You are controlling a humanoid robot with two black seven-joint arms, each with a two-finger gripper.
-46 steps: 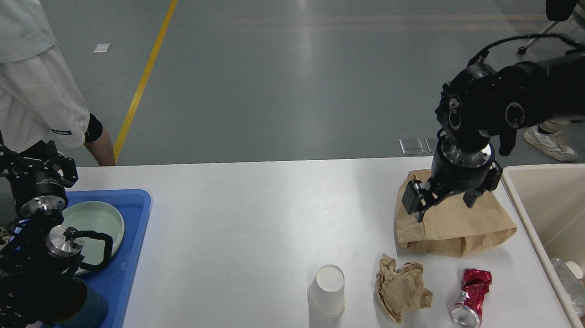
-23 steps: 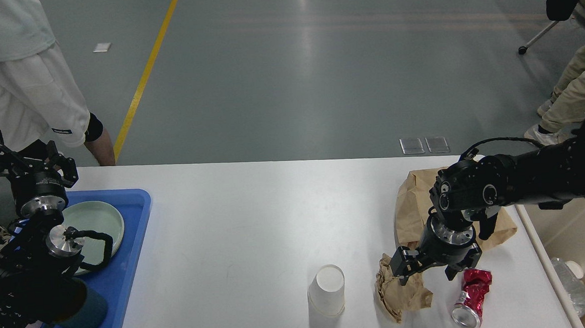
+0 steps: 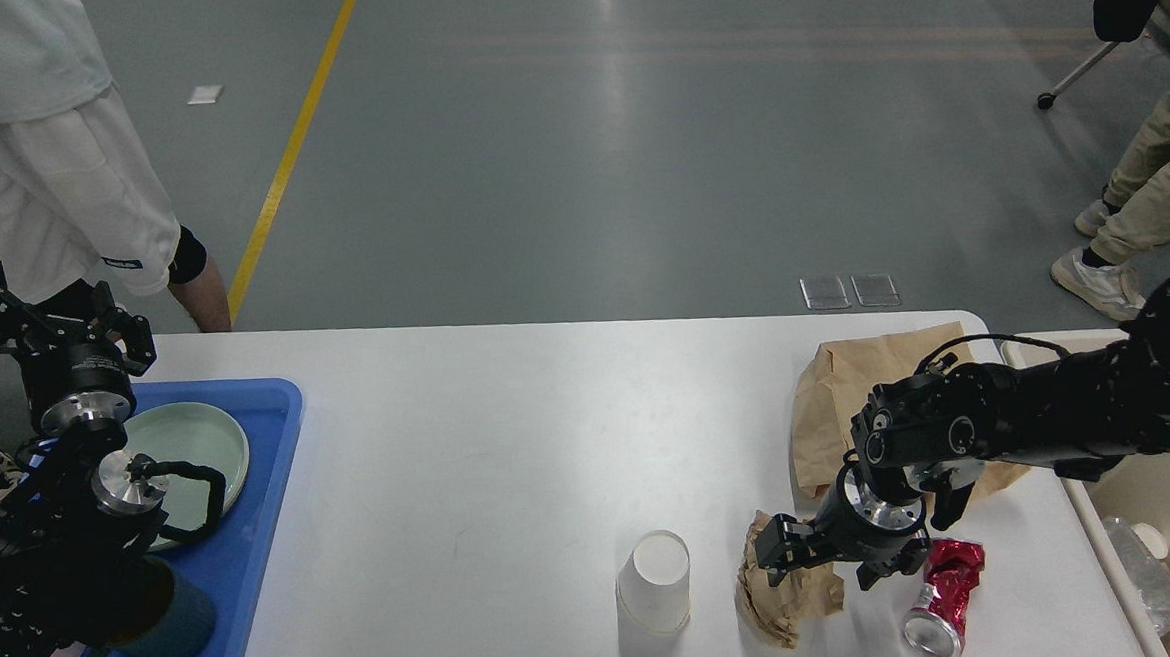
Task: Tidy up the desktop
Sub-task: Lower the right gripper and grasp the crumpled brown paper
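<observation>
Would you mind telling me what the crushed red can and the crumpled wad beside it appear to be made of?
The crushed red can looks like thin aluminium: glossy red skin, silvery end, sharp dents. The crumpled wad looks like matte brown kraft paper, judging by its soft creases.

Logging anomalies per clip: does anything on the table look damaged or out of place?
Yes. A crushed red aluminium can lies on its side near the white tabletop's front right corner. Beside it sits a crumpled brown paper wad, under the right gripper. A wrinkled brown paper bag lies flat behind.
</observation>
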